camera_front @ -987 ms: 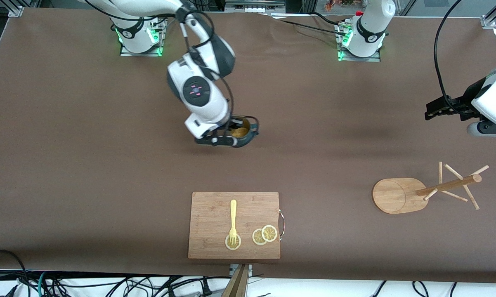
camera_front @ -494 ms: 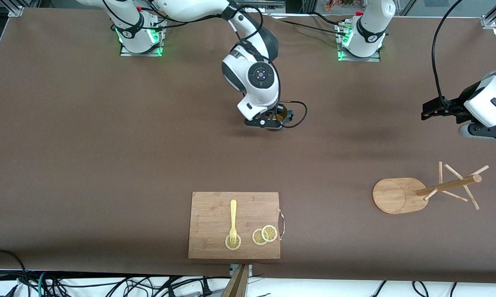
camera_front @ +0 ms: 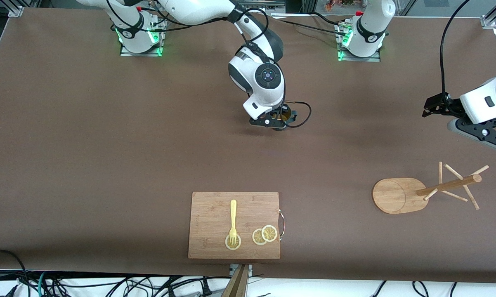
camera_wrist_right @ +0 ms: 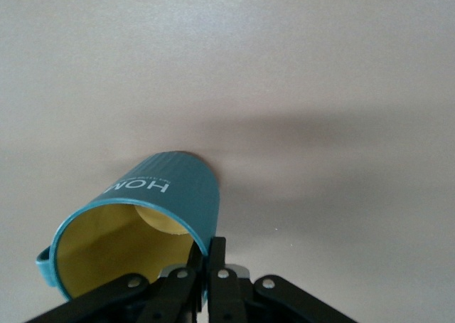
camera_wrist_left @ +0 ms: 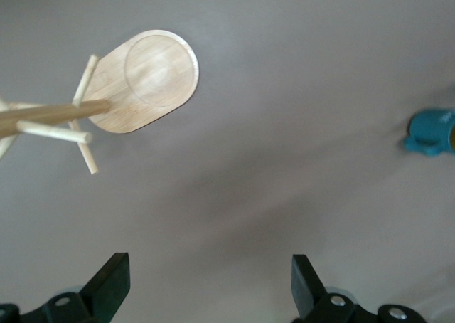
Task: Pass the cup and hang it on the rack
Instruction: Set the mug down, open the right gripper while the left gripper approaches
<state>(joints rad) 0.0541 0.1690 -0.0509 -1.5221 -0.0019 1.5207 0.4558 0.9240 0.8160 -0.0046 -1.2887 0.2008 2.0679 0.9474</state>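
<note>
The teal cup [camera_wrist_right: 167, 191], yellow inside, hangs tilted over the middle of the table. My right gripper [camera_wrist_right: 213, 255] is shut on its rim wall, one finger inside and one outside. From the front, the cup [camera_front: 288, 115] peeks out from under the right gripper [camera_front: 272, 122]. The wooden rack [camera_front: 396, 196] stands toward the left arm's end, with its pole [camera_front: 450, 185] and thin pegs. My left gripper [camera_front: 481, 133] hovers near that end, open and holding nothing [camera_wrist_left: 206, 287]. Its wrist view shows the rack [camera_wrist_left: 153, 77] and the distant cup [camera_wrist_left: 430, 131].
A wooden cutting board [camera_front: 215, 214] lies near the front edge, carrying a yellow fork [camera_front: 232, 218] and lemon slices [camera_front: 264, 235]. Cables run along the table's front edge [camera_front: 107, 284]. Brown cloth covers the table [camera_front: 107, 165].
The right arm carried the cup toward the left arm's end and away from the front camera. The left gripper shifted slightly over its end of the table, still open.
</note>
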